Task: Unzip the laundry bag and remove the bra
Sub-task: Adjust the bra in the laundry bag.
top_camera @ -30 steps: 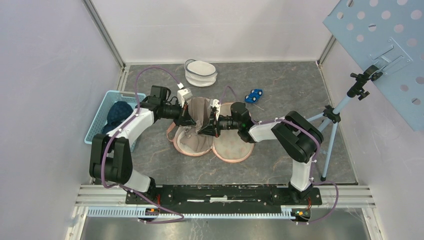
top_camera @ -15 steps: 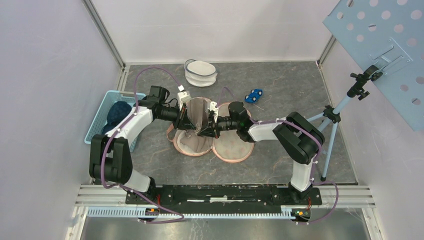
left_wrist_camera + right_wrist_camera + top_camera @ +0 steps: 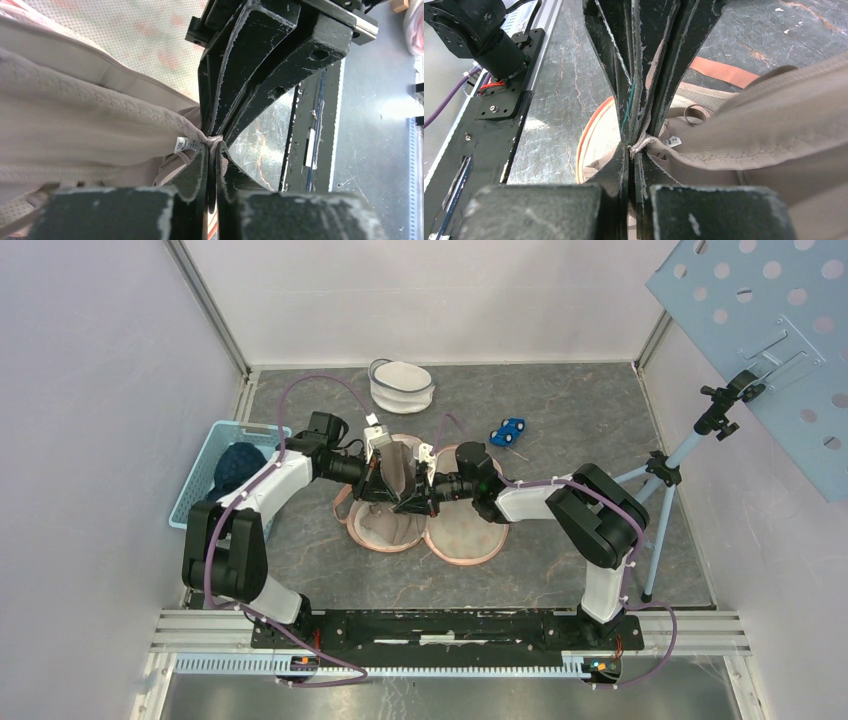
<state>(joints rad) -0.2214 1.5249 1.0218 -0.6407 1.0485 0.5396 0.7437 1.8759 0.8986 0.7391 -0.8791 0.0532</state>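
The bra [image 3: 398, 472] is looking light, soft and floppy, so it is likely going to sag and trail rather than hold a shape. A firm pinch on a stitched edge is seeming the best hold, away from loose straps that could be snagging. In the middle of the top view it is hanging lifted above the opened laundry bag [image 3: 468, 540], which is lying flat on the tabletop [image 3: 560, 410]. The right end effector [image 3: 633, 150] is clamping its hem beside a small label [image 3: 183, 145]; the left end effector [image 3: 211, 150] is meeting it tip to tip, jaws closed, and it is gripping the fabric too
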